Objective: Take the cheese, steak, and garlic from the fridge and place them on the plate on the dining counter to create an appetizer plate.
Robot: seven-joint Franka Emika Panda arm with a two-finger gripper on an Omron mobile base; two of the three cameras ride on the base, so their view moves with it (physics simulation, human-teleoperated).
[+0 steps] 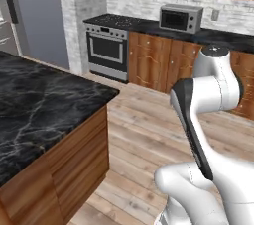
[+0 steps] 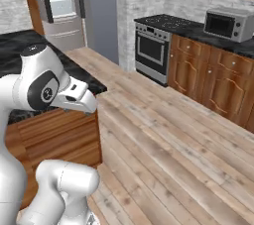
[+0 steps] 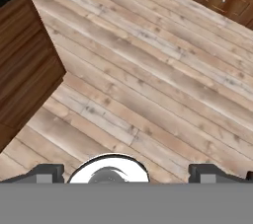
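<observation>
Down at the bottom of the hand view, the gripper (image 3: 123, 173) hangs over bare wooden floor (image 3: 148, 70), its two dark fingertips (image 3: 47, 172) spread wide with nothing between them. Only the very tips rise into that view; the rest of the fingers is cut off.

Beside the gripper, at the left of the hand view, a brown wood-panel front (image 3: 24, 65) drops to the floor, with a sliver of black marble at the top corner. From the left base view that is the dining counter (image 1: 44, 105), a black marble top with pale veins; its near and left ends run out of the picture. From the right base view the arm's white links stand in front of much of it.

Further off, against the back wall, a steel oven range (image 1: 106, 48) stands among brown wood cabinets (image 1: 149, 60), and a grey microwave (image 1: 181, 17) sits on the dark worktop to its right. A second dark appliance above the range is cut off by the top edge.

Far back in the right base view stands the fridge (image 2: 62, 6), its door open, with white shelves and grey lower drawers just visible. It is too small and distant to make out anything on the shelves.
</observation>
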